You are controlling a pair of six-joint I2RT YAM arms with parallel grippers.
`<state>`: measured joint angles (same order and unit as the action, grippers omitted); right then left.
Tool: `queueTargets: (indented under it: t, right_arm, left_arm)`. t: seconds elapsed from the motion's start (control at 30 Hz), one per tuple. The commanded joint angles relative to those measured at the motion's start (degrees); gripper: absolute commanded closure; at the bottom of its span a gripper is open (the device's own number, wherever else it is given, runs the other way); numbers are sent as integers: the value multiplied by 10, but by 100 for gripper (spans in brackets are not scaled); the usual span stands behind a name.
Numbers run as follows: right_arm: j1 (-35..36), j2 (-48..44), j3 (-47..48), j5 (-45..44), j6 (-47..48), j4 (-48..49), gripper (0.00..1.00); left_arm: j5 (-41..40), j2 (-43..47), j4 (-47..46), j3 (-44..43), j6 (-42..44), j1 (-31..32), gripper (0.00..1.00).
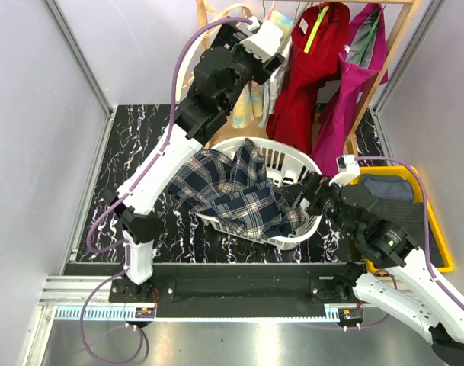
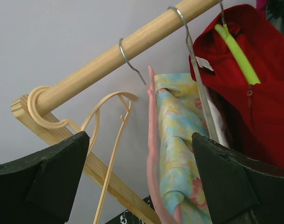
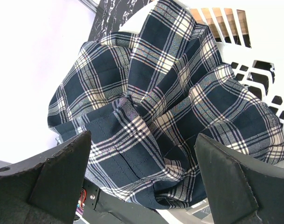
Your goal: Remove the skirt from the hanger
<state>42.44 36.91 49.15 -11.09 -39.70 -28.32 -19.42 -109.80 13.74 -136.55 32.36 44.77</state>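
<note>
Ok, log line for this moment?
skirt: draped in basket | hanger: empty on rail | left gripper: open near hanger | right gripper: open over skirt

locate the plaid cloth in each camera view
top external: the plaid cloth lies in the centre, draped over the white basket.
left wrist: not in it; this view shows only the wooden rod and hanging clothes.
right wrist: the cloth fills the middle of the picture.
shared landmark: the white basket, at upper right in the right wrist view.
</note>
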Motion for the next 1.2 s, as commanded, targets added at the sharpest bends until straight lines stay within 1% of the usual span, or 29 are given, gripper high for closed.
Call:
queueTargets:
  t: [0.0,0.1,0.17,0.2,0.23,0.3,0.33,0.43,0.5,0.63,0.73,0.8,0.83,0.93,0.97,1.07,1.17]
  right_arm:
    - [2,-10,-5,-16,-4,19,0]
    - [3,-14,-5,-16,-3,19,0]
    - [2,-13,-3,-16,-2,19,0]
    - [3,-13,-2,-16,-2,20,0]
    - [2,-13,-1,-16,0,19,0]
    - [2,-13,0,-17,2,19,0]
    - [3,-13,0,-18,3,19,0]
    - [2,-15,1,-20,3,19,0]
    - [2,-17,1,-21,2,19,0]
    - [3,-21,-2,-22,2,19,0]
    - [3,-19,-4,-23,1,19,0]
    - [2,-21,-5,-24,-1,18,0]
    - [3,-22,-5,-25,-1,18,0]
    - [3,-24,-9,-27,-2,19,0]
    - [3,-25,-9,-27,-2,19,0]
    - [3,-25,-9,-27,-4,19,0]
    - [2,-25,-9,-26,-5,19,0]
  left_arm:
    - [34,-7,-41,-38,-22,-16,1]
    - [40,-10,-50,-27,-23,-22,2]
    - [57,-9,-57,-15,-19,-28,5]
    - [64,-7,-78,3,-12,-29,9]
    - [77,-7,-85,7,-12,-34,11]
    - [86,-16,-77,-14,-19,-37,17]
    - [92,-29,-72,-23,-24,-40,23]
    - [97,-44,-66,-31,-25,-44,35]
    - [98,-50,-65,-31,-25,-46,35]
    - [98,-61,-63,-35,-34,-53,29]
    - [97,-67,-61,-35,-37,-56,10]
    - [98,-69,-59,-35,-43,-58,11]
    - [101,-67,-55,-35,-46,-60,22]
    - [108,-63,-55,-29,-58,-65,48]
    - [109,-60,-55,-25,-62,-65,65]
    - [109,-59,-52,-23,-66,-71,83]
    - [112,-54,-51,-21,-71,-75,93]
